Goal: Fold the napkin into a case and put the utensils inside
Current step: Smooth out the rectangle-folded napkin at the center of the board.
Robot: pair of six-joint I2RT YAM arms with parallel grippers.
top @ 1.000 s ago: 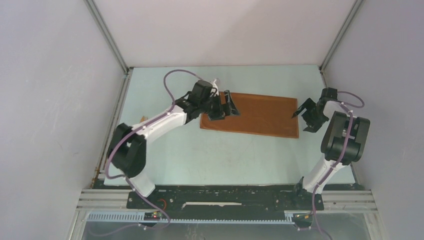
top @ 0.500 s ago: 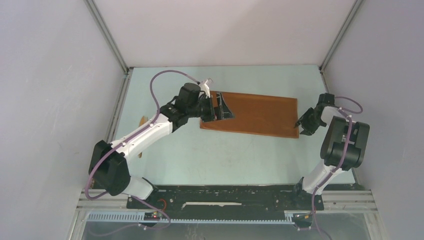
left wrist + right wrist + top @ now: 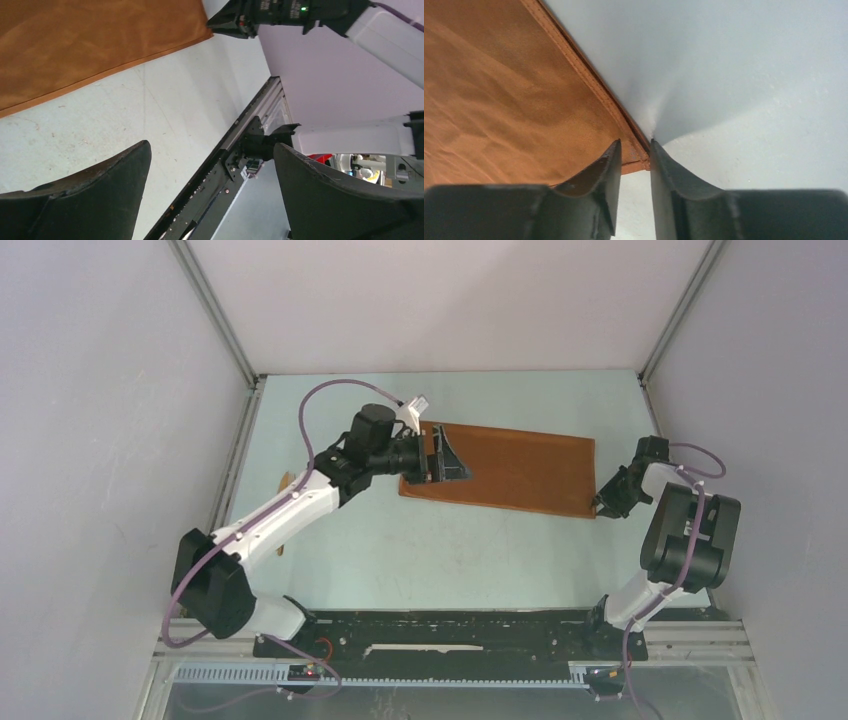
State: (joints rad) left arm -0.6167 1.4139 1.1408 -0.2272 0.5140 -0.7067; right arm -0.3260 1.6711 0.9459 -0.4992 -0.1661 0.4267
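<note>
The rust-orange napkin [image 3: 520, 468] lies flat on the table as a wide oblong. My left gripper [image 3: 460, 455] hovers over its left end, wide open and empty. In the left wrist view that gripper [image 3: 211, 146] frames bare table, with the napkin [image 3: 75, 40] beyond. My right gripper [image 3: 603, 507] is down at the napkin's near right corner. In the right wrist view its jaws [image 3: 635, 145] stand narrowly apart, and the hemmed corner of the napkin [image 3: 499, 90] lies in the gap, flat and not bunched. Light-brown utensils [image 3: 285, 482] lie at the table's left edge, partly hidden by my left arm.
Pale walls with metal frame posts close in the table on the left, right and back. The black base rail [image 3: 450, 635] runs along the near edge. My right arm's wrist [image 3: 280, 10] shows at the top of the left wrist view.
The right gripper slid along the napkin's right edge down to the near corner, and its jaws narrowed from wide open. The left arm drew back slightly, its gripper staying open over the left end.
</note>
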